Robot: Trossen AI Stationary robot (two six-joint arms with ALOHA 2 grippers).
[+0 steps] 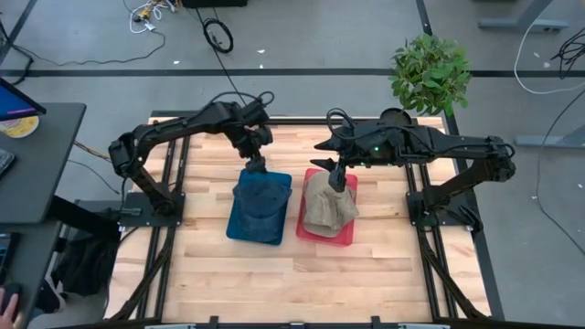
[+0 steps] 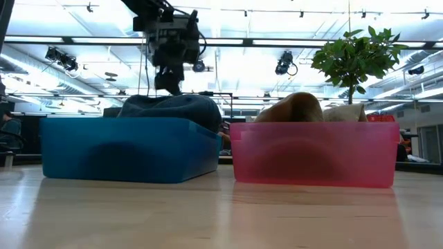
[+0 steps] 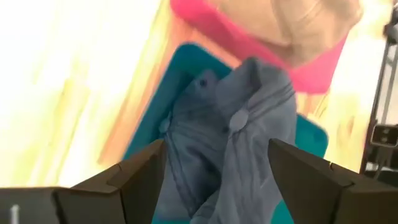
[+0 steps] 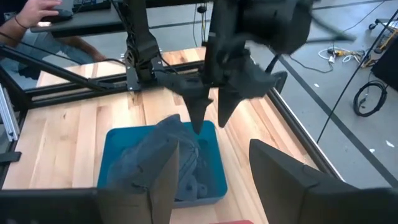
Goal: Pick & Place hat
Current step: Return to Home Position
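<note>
Left pincer [image 3: 216, 143] hangs spread over the blue cap [image 3: 249, 118], right pincer [image 1: 338, 181] spread above the red bin [image 1: 322, 239]; I'd lift both straight up before swinging home, avoiding snags

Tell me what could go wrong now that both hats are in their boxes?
The blue cap is heaped higher than the rim of the blue bin, and the open left gripper hangs just above it. Lifting away, a finger might snag the cloth and pull the cap out. The brown cap also bulges above the red bin, with the right gripper high above it, but a careless low swing might nudge it.
</note>
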